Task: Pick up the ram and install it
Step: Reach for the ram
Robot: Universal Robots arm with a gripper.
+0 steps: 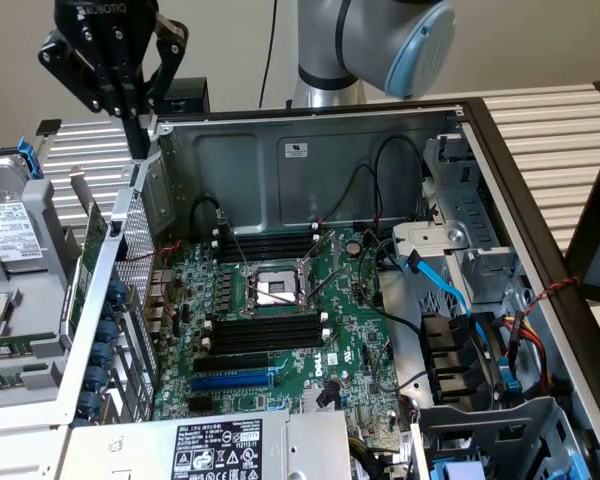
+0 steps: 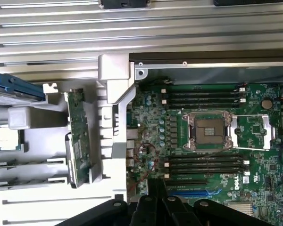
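The ram (image 2: 75, 125) is a thin green stick with a white label, standing on edge in a grey holder (image 2: 101, 141) just outside the computer case; it is seen too as the ram (image 1: 90, 258) at the exterior view's left. My gripper (image 1: 137, 142) hangs above the case's side wall, higher than the ram and a little to its right, with its fingers shut together on nothing. Its dark fingers (image 2: 156, 190) point down over the motherboard's edge. Black memory slots (image 1: 265, 337) lie empty on either side of the CPU socket (image 1: 270, 288), and the memory slots (image 2: 206, 165) stand empty here as well.
The open case's metal wall (image 1: 130, 215) stands between holder and motherboard (image 1: 340, 330). A hard drive (image 1: 5, 230) and a loose CPU (image 2: 8, 137) sit in the tray beside the ram. A blue expansion slot (image 1: 235, 381) and blue cables (image 1: 445, 290) lie inside the case.
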